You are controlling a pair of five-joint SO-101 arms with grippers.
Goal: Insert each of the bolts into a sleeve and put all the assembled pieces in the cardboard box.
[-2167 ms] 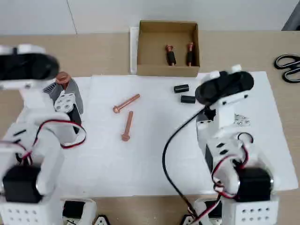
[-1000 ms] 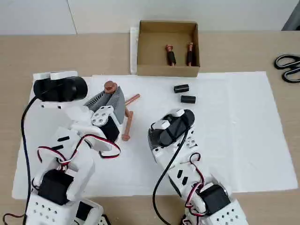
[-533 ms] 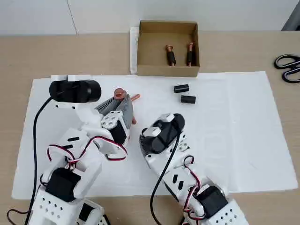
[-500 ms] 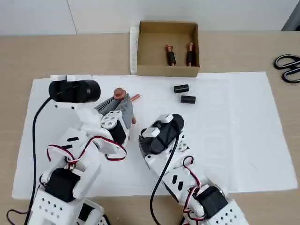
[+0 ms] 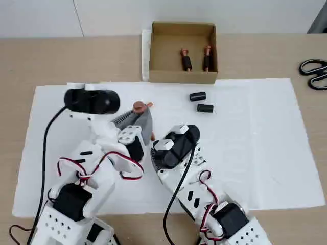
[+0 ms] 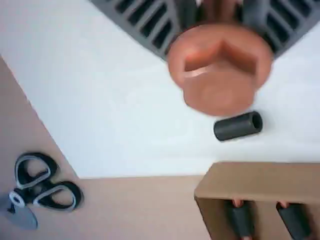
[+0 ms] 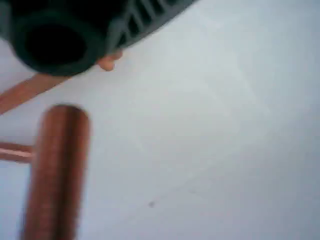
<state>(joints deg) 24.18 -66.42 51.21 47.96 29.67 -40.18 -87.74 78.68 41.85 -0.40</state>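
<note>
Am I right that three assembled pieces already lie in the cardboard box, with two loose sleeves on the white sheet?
Not quite: the high view shows two assembled pieces in the cardboard box, not three; the rest is right.

Matt coppery bolt (image 6: 220,70), cardboard box (image 6: 260,182)

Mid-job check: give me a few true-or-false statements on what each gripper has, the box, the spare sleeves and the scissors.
1. The left gripper holds a bolt. True.
2. The right gripper is empty. False: it holds a sleeve.
3. The cardboard box is empty. False: two assembled pieces lie in it.
4. Two loose sleeves lie on the white sheet. True.
5. The scissors lie on the sheet. False: they lie on the bare table beside it.
</note>
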